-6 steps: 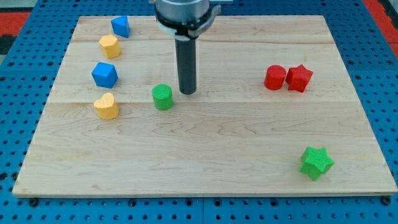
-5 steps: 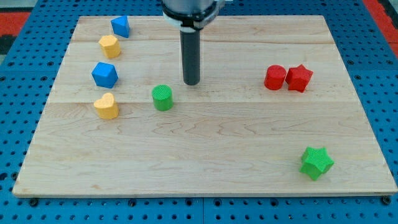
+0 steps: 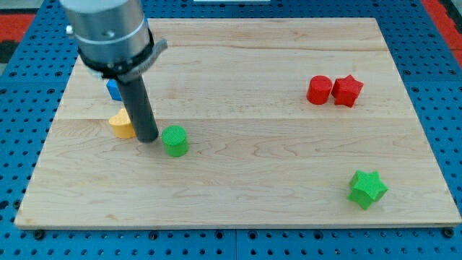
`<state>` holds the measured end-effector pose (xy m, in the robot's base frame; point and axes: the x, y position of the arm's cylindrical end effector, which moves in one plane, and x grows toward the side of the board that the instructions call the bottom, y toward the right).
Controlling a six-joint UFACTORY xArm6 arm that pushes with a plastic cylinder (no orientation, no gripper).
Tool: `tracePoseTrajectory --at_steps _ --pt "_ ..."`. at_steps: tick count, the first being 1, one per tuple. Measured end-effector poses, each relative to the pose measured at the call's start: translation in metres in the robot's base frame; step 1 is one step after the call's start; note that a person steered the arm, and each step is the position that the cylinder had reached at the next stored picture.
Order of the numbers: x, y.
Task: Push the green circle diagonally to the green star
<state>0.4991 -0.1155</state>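
**Green circle barely started toward the star**

Wooden board (image 3: pixel 238 195): my tip (image 3: pixel 147 138), a bare rod with no fingers, sits just left of the green circle (image 3: pixel 175 140). From the circle, the green star (image 3: pixel 367 188) lies far right and lower; nearly all pushing remains.

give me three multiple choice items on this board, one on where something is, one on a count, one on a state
1. Where is my tip relative to the green circle?
A. just to the view's left of it
B. far to the view's right of it
C. below it, by the board's bottom edge

2. How many red blocks show?
A. one
B. two
C. four

3. How do the red circle and red star sit?
A. stacked
B. at opposite ends of the board
C. side by side, close together

Answers:
1. A, the rod's end stands right beside the green circle's left side.
2. B, only the red circle and red star.
3. C, they sit next to each other at the view's right.
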Motion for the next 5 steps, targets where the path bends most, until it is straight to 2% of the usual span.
tracePoseTrajectory --at_steps 1,2,3,4,5 --pt "0.027 0.089" --pt "0.023 0.121" --pt "-0.027 0.055" --pt "-0.021 0.123" --pt "0.003 0.203"
